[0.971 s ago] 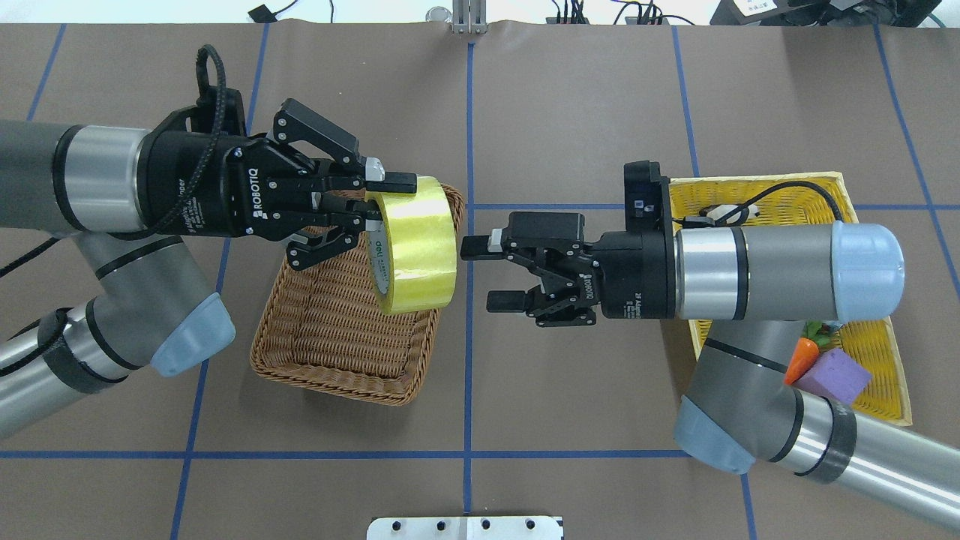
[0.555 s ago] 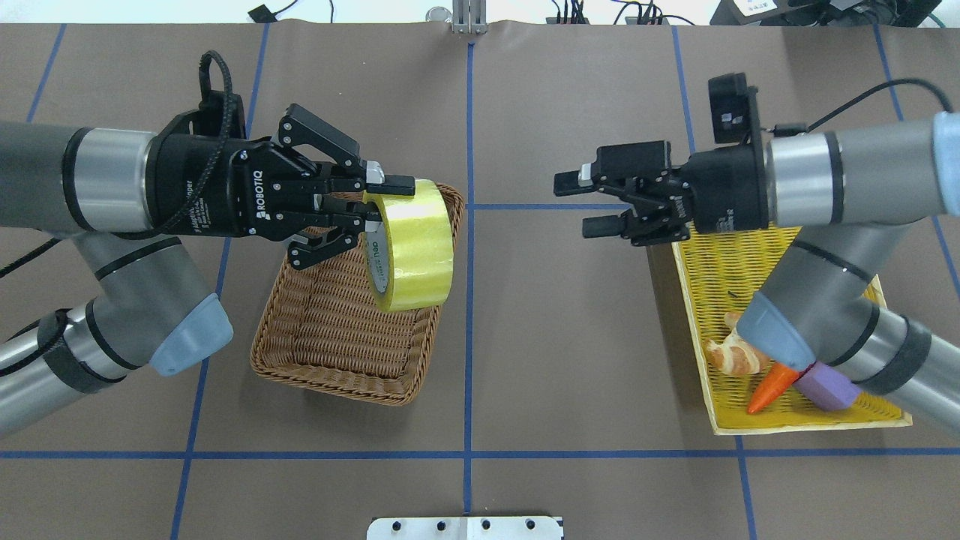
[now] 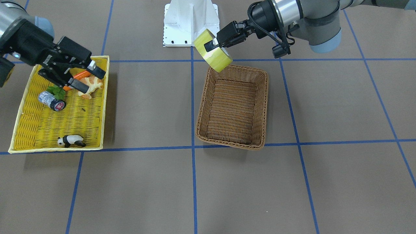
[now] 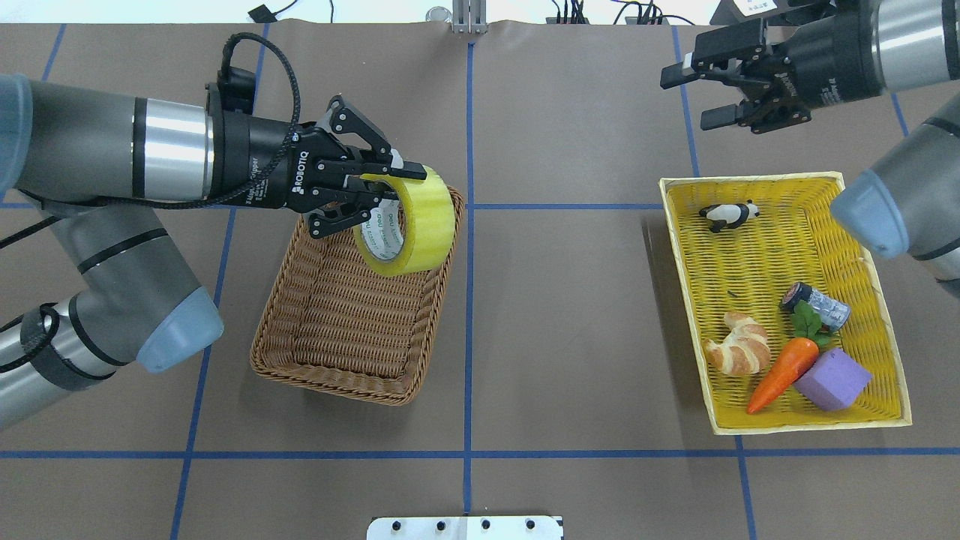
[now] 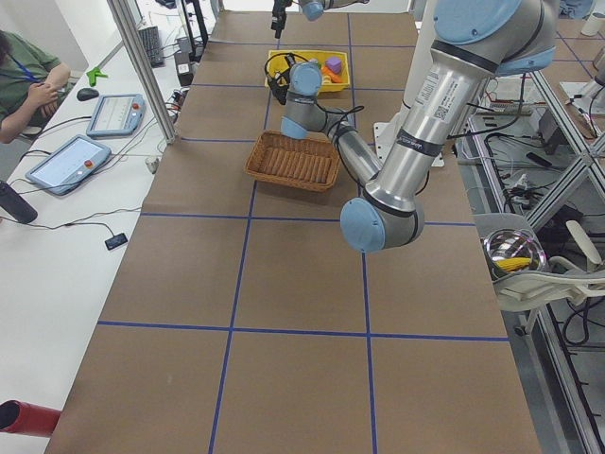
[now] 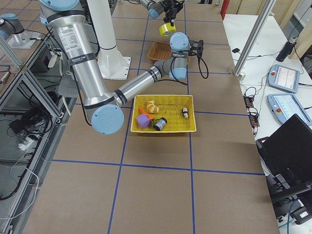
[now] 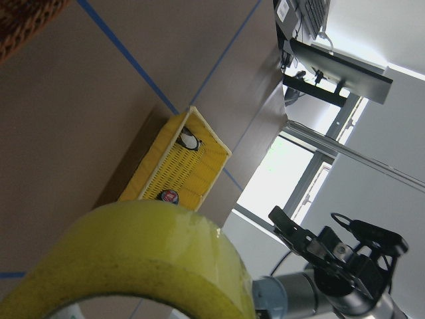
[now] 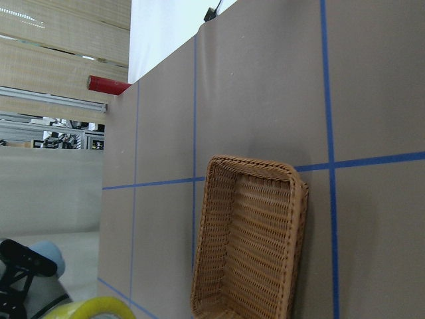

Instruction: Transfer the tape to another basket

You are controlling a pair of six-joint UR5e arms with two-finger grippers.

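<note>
- Overhead view, upper left: white "ROBOTIQ" lettering ran along the black body of the left gripper. A second line of small white print sat on the cuff behind it. It seemed to end in "Gripper"; the rest was too fine to read.
- Same view, centre-left: the whitish inner core of the tape carried dark letters turned sideways, possibly "deli". Not certain.
- Upper right: small white print on the body of the right gripper appeared to begin "2F". The remainder was illegible.
- Exterior right view, upper left: a white sticker with dark print sat on the near arm. Unreadable.
- Front-facing view, left: the silver can had a red-marked end. Nothing legible on it.
</note>
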